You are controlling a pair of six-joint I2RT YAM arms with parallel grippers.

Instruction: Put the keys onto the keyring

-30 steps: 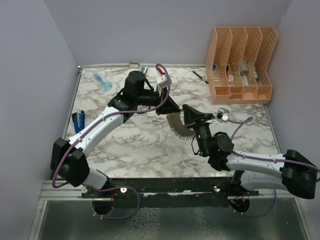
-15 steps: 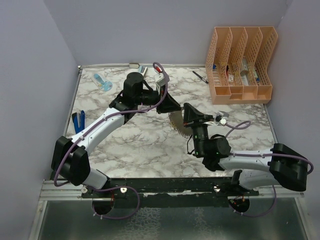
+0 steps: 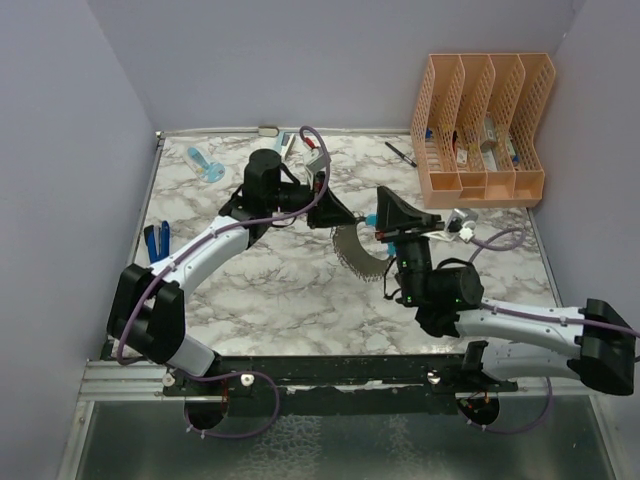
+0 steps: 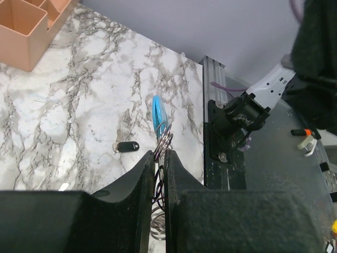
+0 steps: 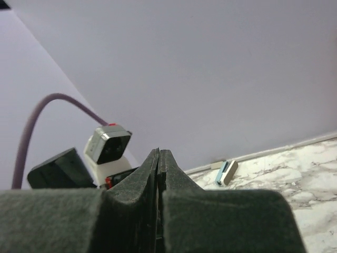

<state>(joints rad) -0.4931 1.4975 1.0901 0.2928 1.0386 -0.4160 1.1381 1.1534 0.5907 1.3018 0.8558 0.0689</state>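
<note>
My left gripper (image 3: 335, 215) is shut on the keyring (image 3: 353, 256), a gray ribbed loop that hangs from it above mid-table. In the left wrist view the wire coils (image 4: 164, 141) sit pinched between the jaws of that gripper (image 4: 159, 156), with the light-blue section (image 4: 159, 113) sticking out past the tips. A black key (image 4: 128, 147) lies on the marble below. My right gripper (image 3: 384, 196) is beside the loop's blue end, pointing left and tipped upward. Its jaws (image 5: 159, 154) are pressed together; whether anything thin is between them is unclear. The yellow key is out of view.
An orange file organizer (image 3: 482, 130) stands at the back right, with a black pen (image 3: 401, 153) beside it. A blue-handled tool (image 3: 156, 241) lies at the left edge and a clear-blue item (image 3: 203, 163) at the back left. The metal rail (image 4: 216, 110) marks the near edge.
My right gripper has lifted, its arm stretching out to the right. The left gripper has shifted slightly, and the keyring hangs lower from it.
</note>
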